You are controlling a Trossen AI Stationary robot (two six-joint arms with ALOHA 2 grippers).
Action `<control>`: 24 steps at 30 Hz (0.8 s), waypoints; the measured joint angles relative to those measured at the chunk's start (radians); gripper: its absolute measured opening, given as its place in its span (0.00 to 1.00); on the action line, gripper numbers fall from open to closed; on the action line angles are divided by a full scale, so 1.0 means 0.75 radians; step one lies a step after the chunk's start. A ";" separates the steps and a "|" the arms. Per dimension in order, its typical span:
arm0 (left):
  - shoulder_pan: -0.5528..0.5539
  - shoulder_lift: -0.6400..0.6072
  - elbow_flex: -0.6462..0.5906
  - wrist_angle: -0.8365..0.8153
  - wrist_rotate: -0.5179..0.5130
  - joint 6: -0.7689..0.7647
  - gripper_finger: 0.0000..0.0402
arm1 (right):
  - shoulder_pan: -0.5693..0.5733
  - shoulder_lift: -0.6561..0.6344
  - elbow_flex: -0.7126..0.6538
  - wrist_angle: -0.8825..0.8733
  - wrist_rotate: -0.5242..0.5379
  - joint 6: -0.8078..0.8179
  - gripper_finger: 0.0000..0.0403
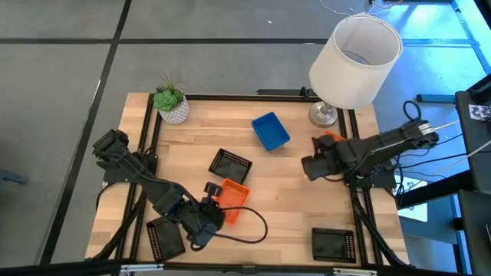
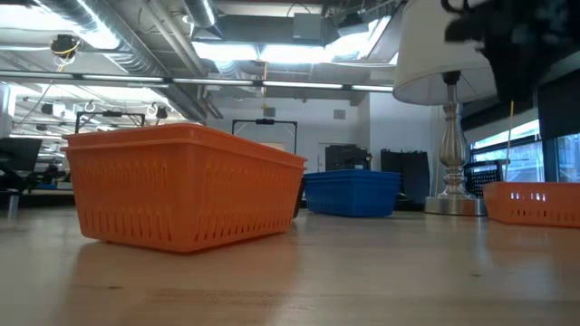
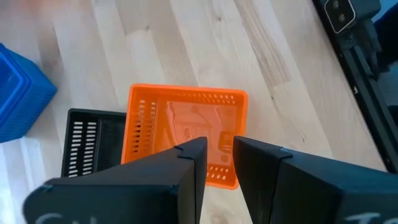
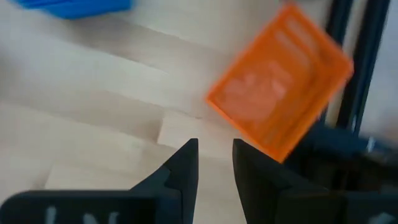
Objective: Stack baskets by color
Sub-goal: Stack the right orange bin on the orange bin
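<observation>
Black mesh sits at your far left, a basket point(image 1: 166, 238) on the tabletop point(image 1: 291, 188) near the front edge, and just right of it your left tool point(image 1: 207, 217) hovers at the orange basket point(image 1: 232, 201) with its fingers a narrow gap apart, gripping nothing. Past the middle you have another black basket point(image 1: 230, 164), the blue basket point(image 1: 270, 130) and a third black one point(image 1: 333, 244). At far right your right tool point(image 1: 312, 165) hangs beside a second orange basket point(image 1: 330, 139), fingers likewise narrowly apart and empty.

No readable text anywhere in these shots. The only thing close is some pale partial lettering on the gripper bodies in the wrist views, cut off at the edge and impossible to make out.
</observation>
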 joint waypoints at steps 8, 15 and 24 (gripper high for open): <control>0.000 0.000 0.000 0.000 -0.003 -0.004 0.17 | -0.087 -0.109 -0.321 0.324 -0.015 0.127 0.25; 0.000 0.001 0.000 0.000 -0.003 -0.004 0.17 | -0.171 -0.112 -0.433 0.436 -0.012 0.132 0.25; 0.000 0.002 0.000 0.000 -0.002 -0.004 0.17 | -0.344 -0.112 -0.508 0.541 0.069 0.134 0.25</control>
